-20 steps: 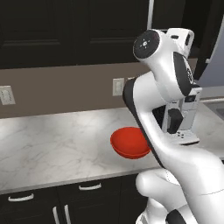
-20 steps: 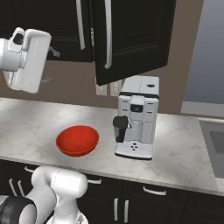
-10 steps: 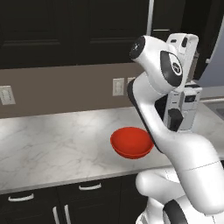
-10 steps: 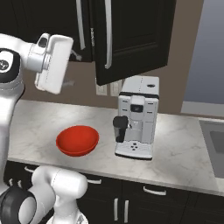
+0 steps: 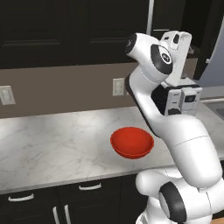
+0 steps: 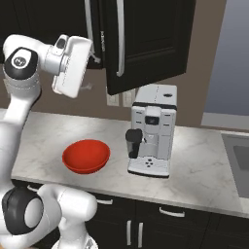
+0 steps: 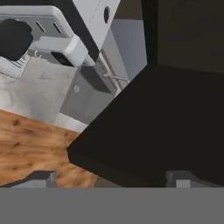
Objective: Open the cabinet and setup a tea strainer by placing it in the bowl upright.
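Note:
The near-black cabinet (image 6: 151, 44) hangs above the counter. Its right door stands swung out, with the long silver handle (image 6: 120, 39) facing me. My gripper (image 6: 91, 73) is raised at door height, just left of that door's edge, open and holding nothing. In the hand view the gripper (image 7: 111, 179) looks down past the dark underside of the door (image 7: 166, 122), its two tips spread wide. The red bowl (image 6: 86, 155) sits upright on the marble counter below; it also lies in front of the arm in the left base view, bowl (image 5: 131, 142). The tea strainer is out of view.
A white coffee machine (image 6: 153, 131) stands on the counter (image 6: 204, 170) right of the bowl, under the open door. A sink (image 6: 238, 155) lies at the far right. Low drawers with short handles (image 5: 89, 187) run beneath. Wall outlets (image 5: 118, 86) sit on the backsplash.
My arm has swung the hand to the right, from beside the left door toward the edge of the open right door. The jaws stayed open; bowl and door did not move.

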You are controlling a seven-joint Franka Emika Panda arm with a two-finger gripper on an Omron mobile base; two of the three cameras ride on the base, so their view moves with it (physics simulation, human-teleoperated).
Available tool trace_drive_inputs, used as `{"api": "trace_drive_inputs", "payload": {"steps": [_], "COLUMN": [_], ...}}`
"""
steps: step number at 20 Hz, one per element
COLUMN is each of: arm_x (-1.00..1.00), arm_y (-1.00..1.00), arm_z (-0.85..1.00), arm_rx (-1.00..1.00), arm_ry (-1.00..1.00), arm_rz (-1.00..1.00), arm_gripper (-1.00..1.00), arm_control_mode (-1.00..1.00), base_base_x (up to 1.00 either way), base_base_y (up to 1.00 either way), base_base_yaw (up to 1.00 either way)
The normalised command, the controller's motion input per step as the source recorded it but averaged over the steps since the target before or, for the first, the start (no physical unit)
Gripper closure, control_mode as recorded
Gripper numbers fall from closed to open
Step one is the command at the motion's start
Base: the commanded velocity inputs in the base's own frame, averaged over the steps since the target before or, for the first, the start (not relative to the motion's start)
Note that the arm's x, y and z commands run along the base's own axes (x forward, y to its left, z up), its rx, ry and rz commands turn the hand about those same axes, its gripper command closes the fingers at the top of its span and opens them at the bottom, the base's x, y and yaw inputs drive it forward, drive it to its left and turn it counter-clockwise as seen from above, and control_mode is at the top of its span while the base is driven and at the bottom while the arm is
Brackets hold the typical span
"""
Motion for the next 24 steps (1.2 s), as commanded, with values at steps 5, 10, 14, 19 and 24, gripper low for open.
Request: {"api": "trace_drive_inputs", "payload": {"steps": [5,10,14,19,24], "arm_x": [0.39,0.15,0.03,-0.01,-0.38], "arm_y": [-0.21,-0.28,-0.31,-0.43,-0.66], "arm_z": [0.00,0.00,0.00,0.00,0.00], "arm_rx": [0.00,0.00,0.00,0.00,0.00], "arm_ry": [0.03,0.02,0.04,0.01,-0.03], "arm_rz": [0.00,-0.05,-0.10,-0.18,-0.23], "arm_gripper": [-1.00,-1.00,-1.00,-1.00,-1.00], "arm_control_mode": [-1.00,-1.00,-1.00,-1.00,-1.00], "base_base_x": [0.00,0.00,0.00,0.00,0.00], "base_base_y": [0.00,0.00,0.00,0.00,0.00], "base_base_yaw": [0.00,0.00,0.00,0.00,0.00]}}
